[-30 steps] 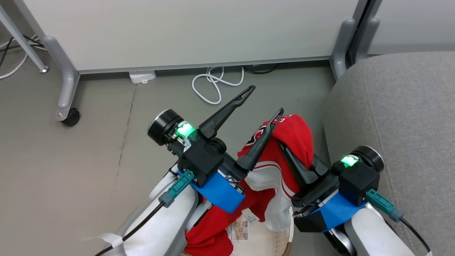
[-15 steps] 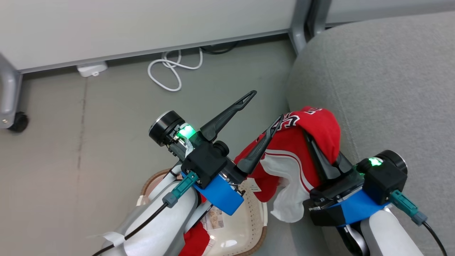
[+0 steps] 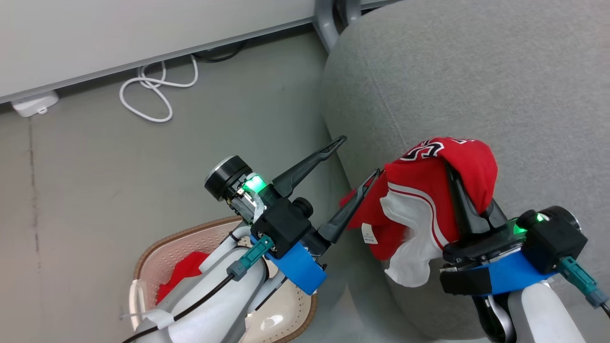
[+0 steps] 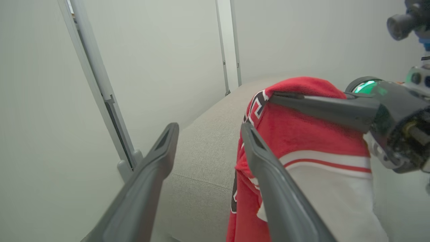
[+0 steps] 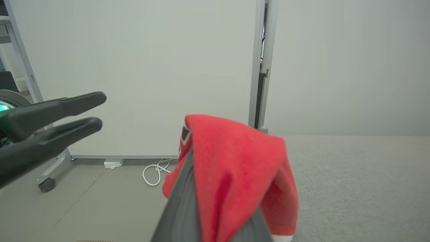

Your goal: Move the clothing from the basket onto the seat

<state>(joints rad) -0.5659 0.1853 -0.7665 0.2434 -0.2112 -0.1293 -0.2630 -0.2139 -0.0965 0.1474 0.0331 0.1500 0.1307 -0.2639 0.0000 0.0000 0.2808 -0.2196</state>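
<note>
No words could be read. The soft red garment [image 3: 419,181] at the middle right had black-and-white letters, too crumpled to make out.

Soft fuzzy red cloth clothing [image 3: 424,183] with smooth white trim, matt woven grey fabric seat [image 3: 476,71], glossy perforated cream plastic basket [image 3: 162,252] with braided-look brown rim, matt dark plastic fingers [image 3: 305,167] on the left gripper [image 3: 359,157], smooth dull grey floor [image 3: 95,181].
</note>
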